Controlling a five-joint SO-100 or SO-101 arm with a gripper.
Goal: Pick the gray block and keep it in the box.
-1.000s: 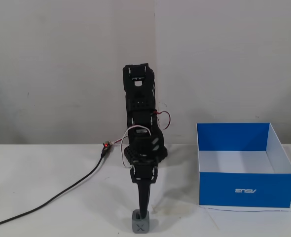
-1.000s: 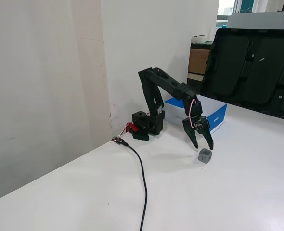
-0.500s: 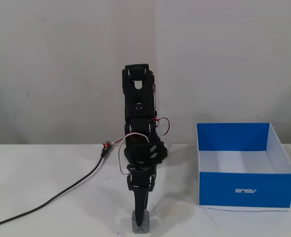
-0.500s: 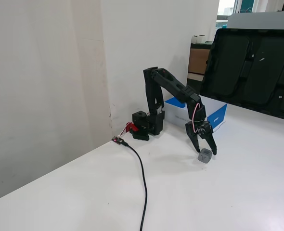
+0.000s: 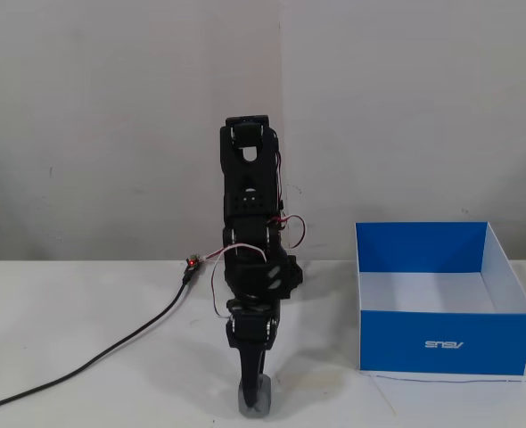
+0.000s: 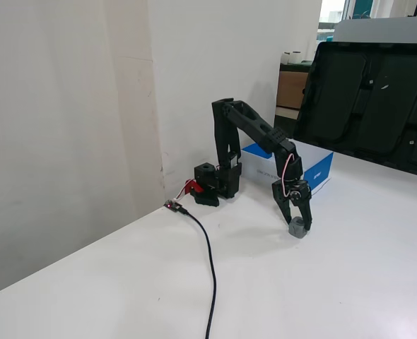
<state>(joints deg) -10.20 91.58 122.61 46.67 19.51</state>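
gripper (image 5: 255, 399) down at the counter (image 6: 124, 282), fingers closed around the gray block (image 6: 297, 228), well left of the box (image 5: 441, 343) in a fixed view; risk: shallow pinch on the small cube, could slip or twist out on lift

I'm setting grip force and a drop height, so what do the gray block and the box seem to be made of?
The gray block: likely hard plastic, matte gray, with an even color and no shine; it is too small to see surface detail. The hand reaches down around it.
The box: looks like thin cardboard, printed bright blue outside with a white logo, white inside with a blue back wall; its walls are thin, flat and sharply folded.
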